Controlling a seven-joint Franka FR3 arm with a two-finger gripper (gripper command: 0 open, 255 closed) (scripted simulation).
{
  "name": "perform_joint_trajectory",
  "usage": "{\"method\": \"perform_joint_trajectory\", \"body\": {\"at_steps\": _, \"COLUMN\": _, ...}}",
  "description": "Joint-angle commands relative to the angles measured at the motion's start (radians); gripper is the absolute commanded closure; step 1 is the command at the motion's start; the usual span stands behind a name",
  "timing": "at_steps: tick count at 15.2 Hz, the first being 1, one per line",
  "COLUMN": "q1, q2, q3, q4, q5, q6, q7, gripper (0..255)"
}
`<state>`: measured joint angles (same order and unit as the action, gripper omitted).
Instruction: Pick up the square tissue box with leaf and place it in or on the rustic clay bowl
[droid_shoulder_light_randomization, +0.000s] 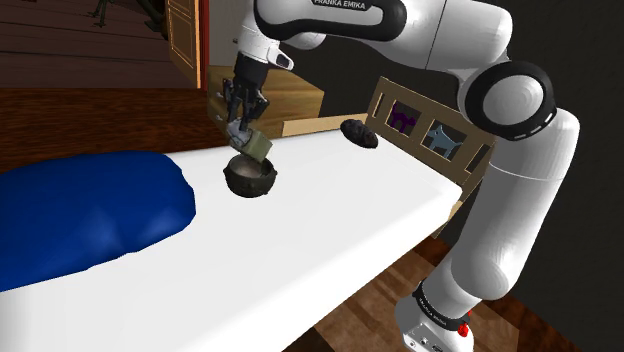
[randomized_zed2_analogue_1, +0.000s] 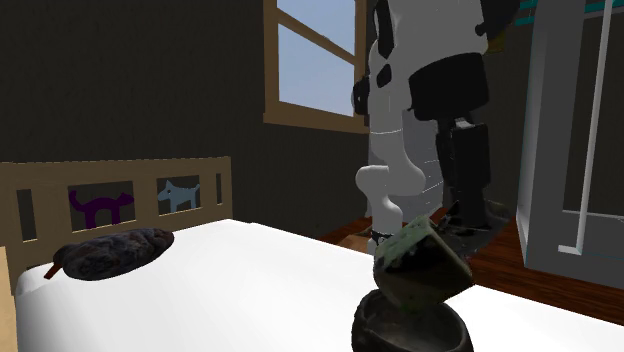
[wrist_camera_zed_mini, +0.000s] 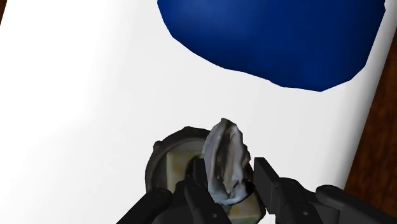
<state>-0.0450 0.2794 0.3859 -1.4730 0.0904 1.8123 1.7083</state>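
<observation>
We see the claw (droid_shoulder_light_randomization: 241, 132) clenched on the box (droid_shoulder_light_randomization: 257, 147), which hangs tilted at its 5 o'clock, right over the bowl (droid_shoulder_light_randomization: 250, 181); the pillow (droid_shoulder_light_randomization: 85, 212) lies at the bowl's 8 o'clock.

White bed (droid_shoulder_light_randomization: 300, 260), three things lying on it
In the shoulder view, a blue pillow (droid_shoulder_light_randomization: 90, 215) lay at nine o'clock, a dark bowl (droid_shoulder_light_randomization: 250, 180) at twelve, a dark lump (droid_shoulder_light_randomization: 360, 133) at one.

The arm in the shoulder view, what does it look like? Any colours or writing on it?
The arm is glossy white with rounded shells and black rings at its joints. White lettering reading FRANKA EMIKA sits on a dark band. The jaws are all black, and a small red mark shows near the base.
</observation>
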Motion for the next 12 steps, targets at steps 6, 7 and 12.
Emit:
{"method": "perform_joint_trajectory", "body": {"at_steps": 6, "q1": 0.003, "q2": 0.013, "q3": -0.001, "q4": -0.078, "q5": -0.003, "q6": 0.092, "q7": -0.005, "gripper": 255}}
{"method": "perform_joint_trajectory", "body": {"at_steps": 7, "q1": 0.003, "q2": 0.014, "q3": -0.001, "q4": -0.090, "q5": -0.002, "q6": 0.105, "q7": -0.007, "gripper": 255}}
{"method": "perform_joint_trajectory", "body": {"at_steps": 12, "q1": 0.002, "q2": 0.022, "q3": -0.002, "q4": -0.146, "q5": -0.003, "q6": 0.168, "q7": -0.015, "gripper": 255}}
